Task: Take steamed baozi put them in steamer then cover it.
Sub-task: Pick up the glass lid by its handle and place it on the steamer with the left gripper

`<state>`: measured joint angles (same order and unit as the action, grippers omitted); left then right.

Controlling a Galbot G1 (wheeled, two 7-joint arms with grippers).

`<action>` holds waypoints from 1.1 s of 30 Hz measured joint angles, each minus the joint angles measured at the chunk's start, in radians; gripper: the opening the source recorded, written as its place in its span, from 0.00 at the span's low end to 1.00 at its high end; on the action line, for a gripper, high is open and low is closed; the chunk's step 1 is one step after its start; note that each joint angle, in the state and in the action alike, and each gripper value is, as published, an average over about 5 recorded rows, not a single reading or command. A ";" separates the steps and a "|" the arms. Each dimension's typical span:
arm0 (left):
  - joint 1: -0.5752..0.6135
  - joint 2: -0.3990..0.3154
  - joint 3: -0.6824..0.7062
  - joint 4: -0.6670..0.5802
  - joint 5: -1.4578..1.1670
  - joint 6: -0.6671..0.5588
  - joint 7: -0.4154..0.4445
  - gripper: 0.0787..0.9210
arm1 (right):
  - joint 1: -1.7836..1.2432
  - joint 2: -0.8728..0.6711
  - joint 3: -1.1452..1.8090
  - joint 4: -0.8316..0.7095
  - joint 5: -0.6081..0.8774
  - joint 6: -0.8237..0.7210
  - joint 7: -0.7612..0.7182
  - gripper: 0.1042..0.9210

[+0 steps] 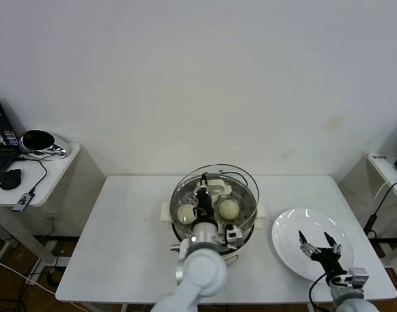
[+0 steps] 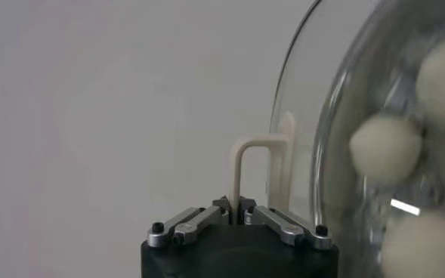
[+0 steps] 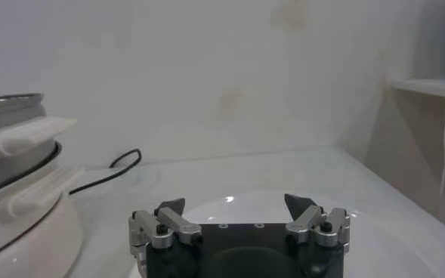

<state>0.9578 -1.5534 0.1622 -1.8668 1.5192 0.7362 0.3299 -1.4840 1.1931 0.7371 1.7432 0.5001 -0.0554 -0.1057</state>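
The steamer [image 1: 244, 221] stands mid-table. Two baozi show inside it in the head view, one [image 1: 185, 212] on the left and one [image 1: 229, 208] on the right. My left gripper [image 1: 204, 195] is shut on the cream bar handle [image 2: 241, 162] of the cover [image 1: 241, 174], holding the glass lid tilted just over the pot. In the left wrist view three baozi [image 2: 384, 147] show through the glass [image 2: 313, 113]. My right gripper [image 1: 319, 242] is open and empty, low over the white plate [image 1: 291, 227]. The steamer's side [image 3: 18, 151] shows in the right wrist view.
A black cable [image 3: 120, 162] runs on the table behind the steamer. A side table [image 1: 52, 172] at the far left carries a laptop, a mouse [image 1: 10, 178] and a dark round object. Another shelf [image 1: 387, 166] stands at the far right.
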 measured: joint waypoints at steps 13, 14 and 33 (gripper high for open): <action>0.001 -0.033 0.021 0.087 0.145 0.000 0.001 0.07 | 0.004 0.013 -0.003 -0.002 -0.015 -0.005 0.001 0.88; 0.003 -0.034 0.022 0.091 0.155 0.000 0.004 0.07 | 0.004 0.014 -0.003 -0.002 -0.015 -0.005 0.000 0.88; 0.019 -0.044 0.022 0.102 0.233 0.000 0.065 0.07 | -0.006 0.011 0.002 0.005 -0.017 -0.007 -0.003 0.88</action>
<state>0.9767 -1.5974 0.1839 -1.7648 1.7519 0.7364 0.3948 -1.4900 1.2039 0.7392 1.7487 0.4827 -0.0627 -0.1092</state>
